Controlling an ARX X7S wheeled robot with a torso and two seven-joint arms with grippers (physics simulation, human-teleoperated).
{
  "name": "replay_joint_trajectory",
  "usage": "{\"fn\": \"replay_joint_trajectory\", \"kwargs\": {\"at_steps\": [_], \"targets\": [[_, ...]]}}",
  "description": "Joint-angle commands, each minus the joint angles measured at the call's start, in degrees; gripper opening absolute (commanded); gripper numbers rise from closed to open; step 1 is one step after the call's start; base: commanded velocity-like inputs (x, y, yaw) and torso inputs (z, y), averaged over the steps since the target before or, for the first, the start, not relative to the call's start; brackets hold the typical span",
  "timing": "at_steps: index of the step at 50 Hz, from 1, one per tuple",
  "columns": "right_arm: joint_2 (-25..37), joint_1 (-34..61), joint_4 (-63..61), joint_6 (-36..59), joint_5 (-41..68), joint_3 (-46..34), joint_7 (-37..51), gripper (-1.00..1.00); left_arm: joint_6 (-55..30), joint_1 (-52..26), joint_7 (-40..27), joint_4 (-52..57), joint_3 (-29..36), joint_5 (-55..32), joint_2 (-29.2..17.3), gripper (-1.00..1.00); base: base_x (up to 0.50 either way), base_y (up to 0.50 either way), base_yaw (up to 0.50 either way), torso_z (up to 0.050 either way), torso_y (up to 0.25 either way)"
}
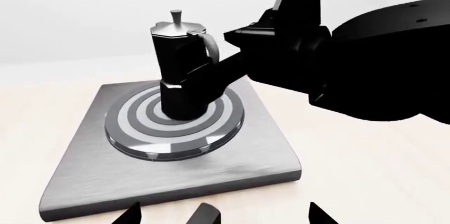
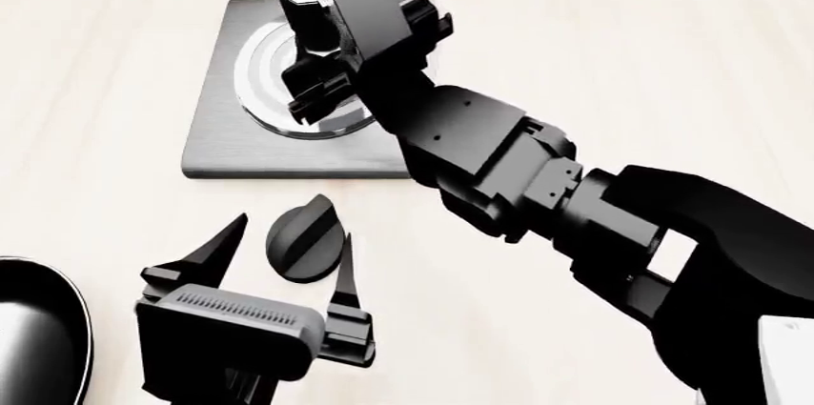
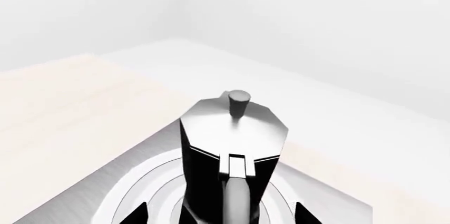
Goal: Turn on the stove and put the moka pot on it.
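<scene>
Moka pot (image 1: pixel 179 71) stood upright on stove (image 1: pixel 91 166) burner rings, right end effector (image 2: pixel 318 81) open around its lower body, left end effector (image 2: pixel 286 267) spread wide around black knob (image 2: pixel 303 239) on desk (image 2: pixel 661 62)

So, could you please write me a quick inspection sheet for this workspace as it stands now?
Surface: pale wooden table.
Job's things: moka pot upright on the burner rings of the stove; black knob lies on the table, apart from the slab.
Clutter: black frying pan at the near left edge.
Grippers: right gripper at the pot's lower body, jaws open; left gripper with jaws open around the knob.
Cables: nothing seen.
Surroundings: plain white walls.
</scene>
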Motion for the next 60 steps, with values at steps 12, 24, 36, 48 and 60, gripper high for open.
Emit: {"fn": "replay_joint_trajectory", "kwargs": {"at_steps": [12,24,36,48,60], "targets": [[15.5,0.6,-27.7,0.3,-1.8,0.5,9.3,1.00,1.0,-0.3,0.9,-0.6,-0.7,0.8,0.9,1.00,0.00,0.00,0.00,0.000,0.000],[24.3,1.0,-41.4,-0.8,-1.4,2.2,15.2,1.00,1.2,-0.4,0.6,-0.6,-0.6,0.8,0.7,1.00,0.00,0.00,0.00,0.000,0.000],[34.7,-2.1,-56.8,-2.4,-5.1,1.6,24.2,1.00,1.7,0.0,0.3,-0.3,0.3,1.6,0.5,1.00,0.00,0.00,0.00,0.000,0.000],[41.5,-9.4,-68.2,-5.5,-10.6,-0.8,31.5,1.00,0.0,-1.2,-0.4,1.0,1.2,1.7,0.4,1.00,0.00,0.00,0.00,0.000,0.000],[46.0,-10.5,-74.2,-5.7,-11.7,-1.1,33.9,1.00,-13.7,-10.4,-1.8,5.3,3.2,3.0,-4.1,1.00,0.00,0.00,0.00,0.000,0.000]]}}
